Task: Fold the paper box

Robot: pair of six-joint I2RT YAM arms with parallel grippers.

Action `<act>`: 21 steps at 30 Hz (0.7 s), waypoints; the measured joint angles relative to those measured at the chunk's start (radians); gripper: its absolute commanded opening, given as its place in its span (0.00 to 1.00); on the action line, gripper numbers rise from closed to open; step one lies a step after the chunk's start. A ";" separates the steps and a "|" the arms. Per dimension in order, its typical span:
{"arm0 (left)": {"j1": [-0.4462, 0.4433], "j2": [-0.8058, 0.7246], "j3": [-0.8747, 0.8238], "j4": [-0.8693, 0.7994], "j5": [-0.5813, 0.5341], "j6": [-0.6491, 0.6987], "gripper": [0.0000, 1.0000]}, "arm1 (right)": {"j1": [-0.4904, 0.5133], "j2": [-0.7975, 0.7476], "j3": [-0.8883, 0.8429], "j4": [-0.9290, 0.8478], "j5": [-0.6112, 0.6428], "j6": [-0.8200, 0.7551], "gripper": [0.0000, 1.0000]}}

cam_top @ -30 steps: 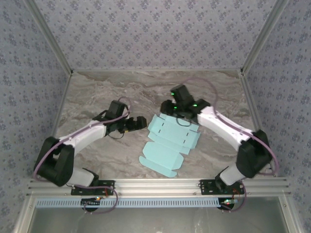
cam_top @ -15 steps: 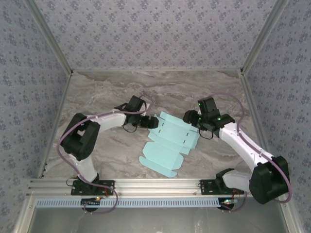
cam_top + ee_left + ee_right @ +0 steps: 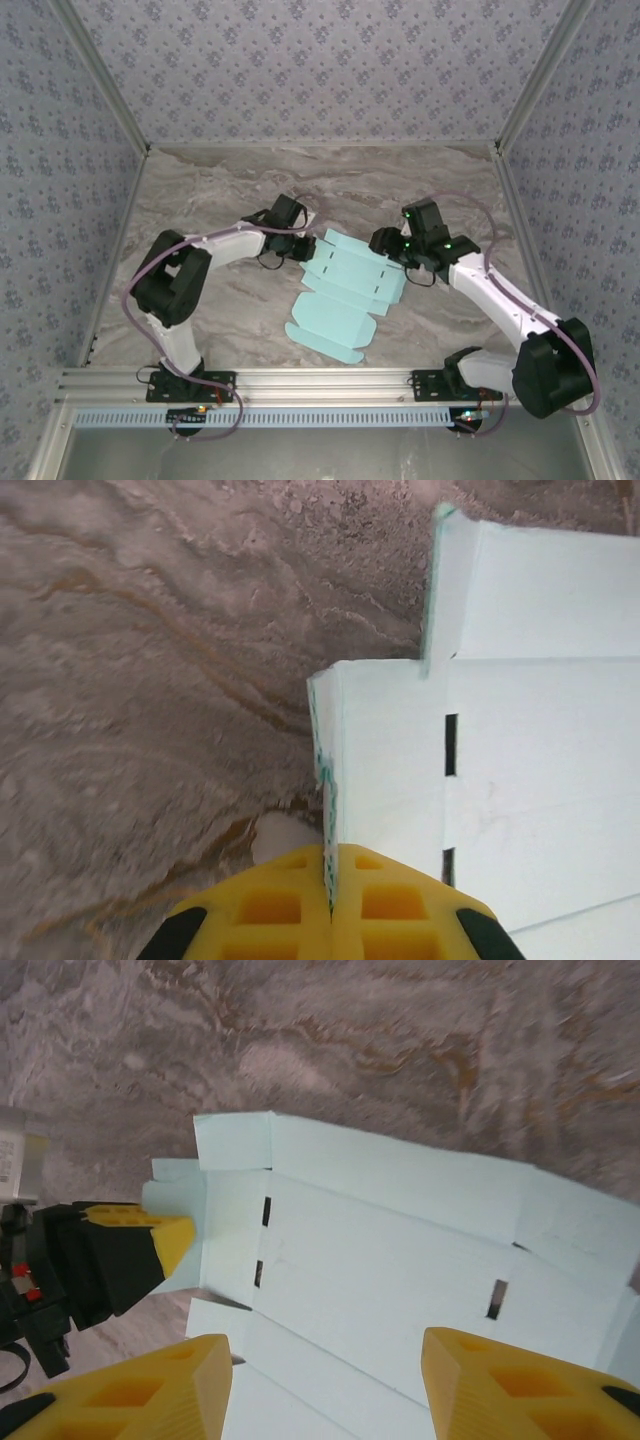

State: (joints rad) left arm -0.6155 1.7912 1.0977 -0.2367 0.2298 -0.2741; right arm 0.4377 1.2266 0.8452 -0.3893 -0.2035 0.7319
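The paper box (image 3: 345, 290) is a pale aqua die-cut sheet lying mostly flat on the marble table, with slots and tabs showing. My left gripper (image 3: 306, 250) is at the sheet's left edge. In the left wrist view its yellow fingers (image 3: 380, 900) are pressed together on the raised edge of a side flap (image 3: 335, 750). My right gripper (image 3: 384, 243) hovers over the sheet's far right part. Its jaws stand open above the paper box (image 3: 380, 1250), with nothing between the fingertips (image 3: 150, 1385). The left gripper's yellow tip (image 3: 165, 1238) shows on the flap at the left.
The marble tabletop (image 3: 200, 200) is enclosed by patterned walls (image 3: 320, 70) at the back and both sides. An aluminium rail (image 3: 320, 380) runs along the near edge between the arm bases.
My left gripper moved right to the sheet's left flap and shut on it. My right gripper swung from the sheet's far left corner to its far right part and opened wider.
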 measured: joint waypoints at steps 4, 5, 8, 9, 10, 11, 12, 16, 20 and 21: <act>0.008 -0.089 -0.037 0.002 -0.012 -0.074 0.00 | 0.154 0.079 0.036 0.015 0.012 0.011 0.58; 0.014 -0.100 -0.039 0.002 -0.004 -0.101 0.00 | 0.202 0.109 0.064 0.015 0.024 0.003 0.58; 0.042 -0.105 -0.043 0.010 0.037 -0.174 0.00 | 0.305 0.199 0.156 0.024 0.061 -0.014 0.63; 0.052 -0.105 -0.050 0.016 0.053 -0.198 0.00 | 0.329 0.227 0.180 0.034 0.070 -0.014 0.68; 0.064 -0.106 -0.063 0.029 0.075 -0.225 0.00 | 0.351 0.257 0.199 0.046 0.082 -0.008 0.89; 0.076 -0.106 -0.078 0.039 0.095 -0.252 0.00 | 0.369 0.285 0.212 0.055 0.093 -0.005 0.92; 0.085 -0.107 -0.092 0.048 0.109 -0.272 0.00 | 0.381 0.306 0.219 0.060 0.105 -0.004 0.92; 0.112 -0.114 -0.147 0.085 0.175 -0.351 0.00 | 0.440 0.385 0.227 0.057 0.177 0.028 0.92; 0.114 -0.116 -0.159 0.108 0.220 -0.393 0.00 | 0.496 0.444 0.261 0.017 0.264 0.063 0.92; 0.114 -0.116 -0.159 0.114 0.229 -0.400 0.00 | 0.505 0.451 0.267 0.011 0.280 0.067 0.92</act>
State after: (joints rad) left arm -0.5018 1.6749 0.9382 -0.1223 0.4583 -0.6739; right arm 0.9428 1.6779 1.1126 -0.3782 0.0765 0.7986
